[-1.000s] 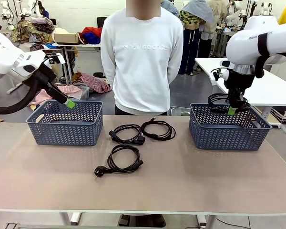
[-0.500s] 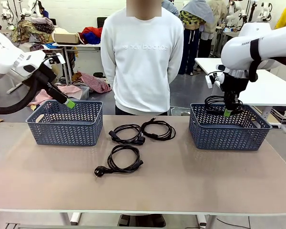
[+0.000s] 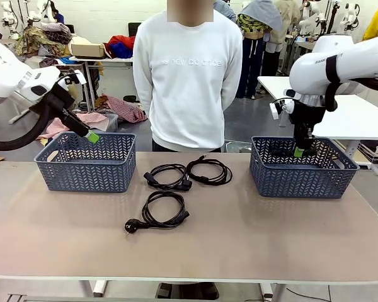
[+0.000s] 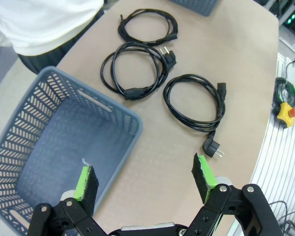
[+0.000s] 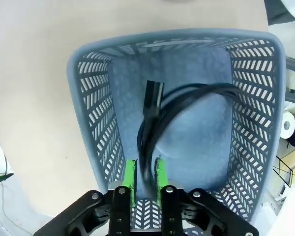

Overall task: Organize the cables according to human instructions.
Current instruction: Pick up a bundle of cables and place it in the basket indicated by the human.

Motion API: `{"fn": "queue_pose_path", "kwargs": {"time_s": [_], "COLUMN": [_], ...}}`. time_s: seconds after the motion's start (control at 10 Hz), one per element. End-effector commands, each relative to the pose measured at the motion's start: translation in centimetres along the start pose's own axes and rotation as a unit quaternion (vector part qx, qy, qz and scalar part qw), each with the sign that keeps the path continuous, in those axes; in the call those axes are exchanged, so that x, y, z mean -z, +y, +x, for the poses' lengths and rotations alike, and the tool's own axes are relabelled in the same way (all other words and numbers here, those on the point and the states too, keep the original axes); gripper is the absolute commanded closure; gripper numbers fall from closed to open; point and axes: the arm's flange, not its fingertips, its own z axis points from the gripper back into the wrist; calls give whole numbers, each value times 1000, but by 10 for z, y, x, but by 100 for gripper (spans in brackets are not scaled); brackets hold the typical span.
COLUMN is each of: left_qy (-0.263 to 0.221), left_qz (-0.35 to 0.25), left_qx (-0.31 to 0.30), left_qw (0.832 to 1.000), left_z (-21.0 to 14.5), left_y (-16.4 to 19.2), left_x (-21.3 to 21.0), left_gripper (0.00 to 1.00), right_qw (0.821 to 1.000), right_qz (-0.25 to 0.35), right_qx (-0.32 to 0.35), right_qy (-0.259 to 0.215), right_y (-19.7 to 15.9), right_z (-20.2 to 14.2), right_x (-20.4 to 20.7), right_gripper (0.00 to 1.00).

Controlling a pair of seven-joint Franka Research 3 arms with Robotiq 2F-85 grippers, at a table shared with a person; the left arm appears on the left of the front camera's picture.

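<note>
Right claw: opening to let go of a cord, which is just beyond it inside the basket.
Left claw: spread wide, nothing held.
Risk: the cord may be snagged at release and dragged out.

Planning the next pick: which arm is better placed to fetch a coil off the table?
Left, likely. The left hand is open and empty above the left basket, coils close by; the right hand is releasing a cable into the right basket.

Left basket, right basket on tan table; person, white sweatshirt, behind
</note>
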Motion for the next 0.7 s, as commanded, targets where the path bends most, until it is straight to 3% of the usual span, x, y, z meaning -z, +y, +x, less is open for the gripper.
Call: {"fn": "queue_pose_path", "kwargs": {"time_s": [0.0,0.1,0.2,0.3,0.4,0.5,0.6], "left_qy": [-16,-16,-16,-16,-16,-16,-16], "left_qz": [-7,-7,-7,-7,-7,-7,-7], "left_qx": [7,7,7,7,7,7,7], "left_qw": [1000,1000,1000,1000,1000,1000,1000], "left_z": [-1,-1,-1,-1,-1,-1,-1], "left_y": [0,0,0,0,0,0,0], "left_x": [0,0,0,0,0,0,0], "left_gripper": [0,0,0,0,0,0,0], "right_qw": [1000,1000,1000,1000,999,999,999], "right_qz": [7,7,9,13,16,18,19], "right_qx": [11,12,15,16,16,17,19], "right_qy": [-15,-19,-23,-24,-23,-21,-17], "right_y": [-6,-5,-4,-3,-2,-2,-1], "right_z": [3,4,3,3,3,3,3], "right_x": [-8,-11,-13,-15,-15,-15,-16], "right_gripper": [68,48,54,28,35,9,15]}}
